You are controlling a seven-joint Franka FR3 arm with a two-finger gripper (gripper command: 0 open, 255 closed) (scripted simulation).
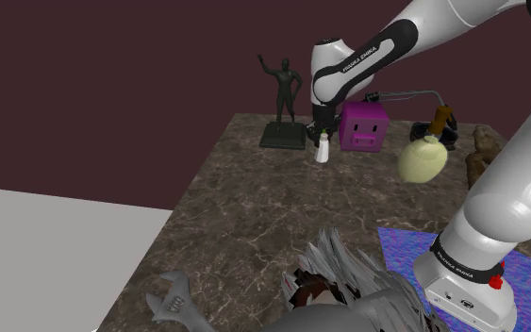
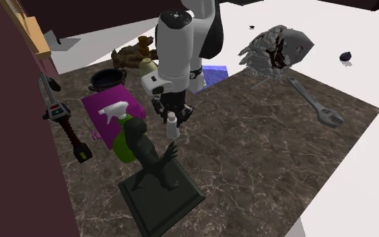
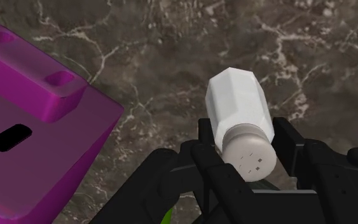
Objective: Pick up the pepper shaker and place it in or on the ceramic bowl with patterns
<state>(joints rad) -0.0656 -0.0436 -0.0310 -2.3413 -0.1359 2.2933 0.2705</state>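
Clamps the black two-finger gripper (image 3: 246, 130) on a small white faceted pepper shaker (image 3: 234, 105), with fingers (image 3: 205, 137) pressed against either side of the neck, just below the round perforated cap. Comes down on the shaker from above at the end of the white arm, as seen in the shoulder view. Holds the shaker roughly upright, cap uppermost, low over the dark veined marble tabletop (image 1: 254, 217); cannot tell from any view whether the base touches the stone. Has the shaker just beside a magenta cube-shaped box with a pig face (image 1: 363, 126), on that box's left in the shoulder view, close but not touching. Has it near a dark figurine of a man with one arm raised on a square base (image 1: 284, 99), farther toward the shoulder view's left. Shows, in the second exterior view, a green spray bottle with a white trigger (image 2: 117, 124) standing between box and figurine. Leaves a grey adjustable wrench (image 1: 174, 300) well apart, at the tabletop's near edge in the shoulder view.
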